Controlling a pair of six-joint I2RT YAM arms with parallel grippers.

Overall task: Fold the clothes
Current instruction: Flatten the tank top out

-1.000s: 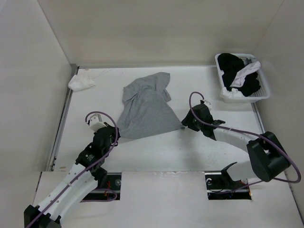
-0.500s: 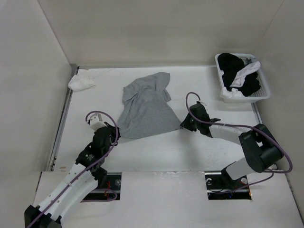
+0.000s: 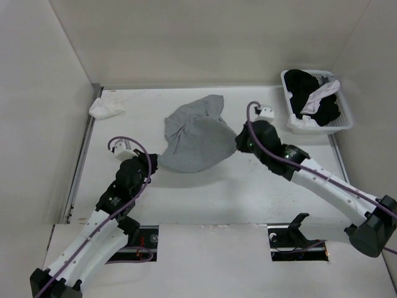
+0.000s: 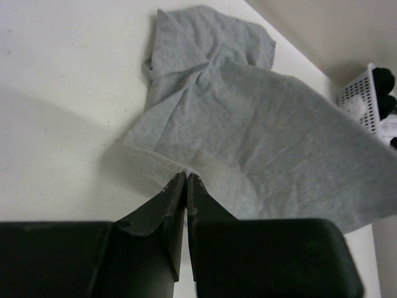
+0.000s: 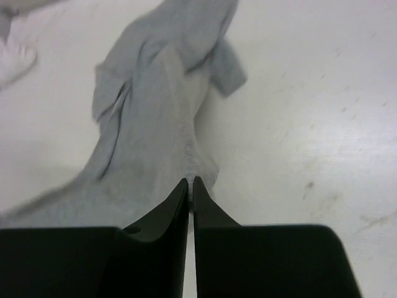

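Grey tank top (image 3: 195, 139) long axis near-to-far (far end crumpled); left gripper (image 3: 155, 162), right gripper (image 3: 239, 144) each pinching near hem.

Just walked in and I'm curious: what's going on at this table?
Two robot arms are handling a light grey tank top. The left pincer and right pincer are each shut on one end of its near edge, holding that edge up off the table. The far part lies crumpled there, and no fold is made yet.

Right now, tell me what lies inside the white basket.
The white basket holds black garments and a white garment heaped together. Anything beneath them, and the basket's floor, is covered.
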